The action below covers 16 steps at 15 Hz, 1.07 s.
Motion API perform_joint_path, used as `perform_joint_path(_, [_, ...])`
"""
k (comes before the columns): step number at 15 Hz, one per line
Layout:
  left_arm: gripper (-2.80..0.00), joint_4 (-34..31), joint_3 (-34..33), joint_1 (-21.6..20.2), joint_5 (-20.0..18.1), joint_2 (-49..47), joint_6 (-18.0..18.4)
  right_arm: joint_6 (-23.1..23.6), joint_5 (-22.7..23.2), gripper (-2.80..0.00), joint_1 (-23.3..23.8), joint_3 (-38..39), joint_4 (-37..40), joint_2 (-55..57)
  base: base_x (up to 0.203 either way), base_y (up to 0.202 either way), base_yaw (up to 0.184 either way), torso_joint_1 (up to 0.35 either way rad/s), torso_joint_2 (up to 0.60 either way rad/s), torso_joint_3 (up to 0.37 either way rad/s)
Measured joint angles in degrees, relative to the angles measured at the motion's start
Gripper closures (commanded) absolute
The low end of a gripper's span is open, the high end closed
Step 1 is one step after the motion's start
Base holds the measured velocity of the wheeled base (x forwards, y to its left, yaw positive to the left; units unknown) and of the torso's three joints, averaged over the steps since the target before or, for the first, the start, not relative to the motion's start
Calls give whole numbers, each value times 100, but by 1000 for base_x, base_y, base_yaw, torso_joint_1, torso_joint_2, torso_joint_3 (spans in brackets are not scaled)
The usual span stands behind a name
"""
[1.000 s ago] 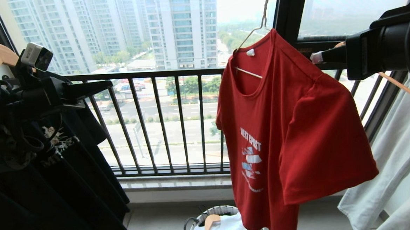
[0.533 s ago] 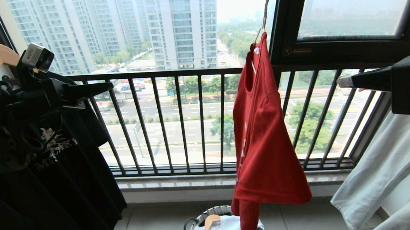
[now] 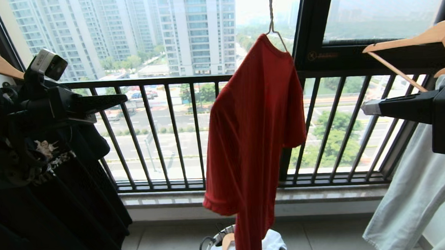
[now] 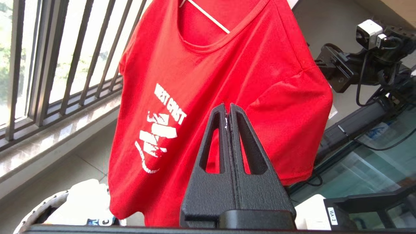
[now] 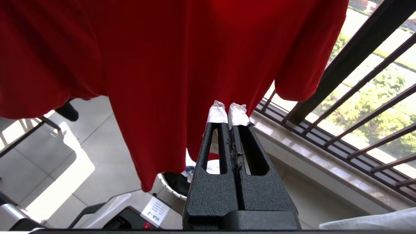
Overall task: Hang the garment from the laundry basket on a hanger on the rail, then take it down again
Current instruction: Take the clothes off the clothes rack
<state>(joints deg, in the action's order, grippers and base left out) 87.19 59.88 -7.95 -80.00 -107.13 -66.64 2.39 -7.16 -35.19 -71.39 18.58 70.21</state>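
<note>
Your left gripper point(image 3: 124, 100) sits well to the left of the garment point(image 3: 253, 138), fingers pressed together on nothing, in front of the black T-shirt point(image 3: 58, 194). Look to the middle: the garment hangs free on the hanger point(image 3: 272, 27), whose neck runs up out of view, so you cannot see the rail itself; the laundry basket point(image 3: 213, 243) stands directly beneath it. Your right gripper point(image 3: 366, 108) waits to the garment's right, likewise closed and empty. By my reading, hanging is done; taking it down is what you have left.
</note>
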Motion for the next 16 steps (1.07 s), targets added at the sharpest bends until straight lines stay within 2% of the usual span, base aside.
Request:
perform_joint_path(3, [0,-1,-378,473,-28,104,-17,-196,2,0,6,32,-9,2,0,0,0,0,0,0])
perform_joint_path(6, [0,0,-458,1026,-20,27,-9,-343,16,0,11,89,-12,2,0,0,0,0,0,0])
perform_joint_path(8, [0,-4,-225,1378,27,-171,-18,-338,16,0,24,127,-263,9,0,0,0,0,0,0])
perform_joint_path(10, [0,-8,340,1657,186,-465,-73,-294,-11,0,49,236,-711,54,0,0,0,0,0,0])
perform_joint_path(13, [0,-255,963,1799,282,-809,-122,-274,-18,0,250,304,-949,106,0,0,0,0,0,0])
perform_joint_path(16, [0,-254,804,1834,282,-874,-128,-249,-22,0,687,312,-1309,276,0,0,0,0,0,0])
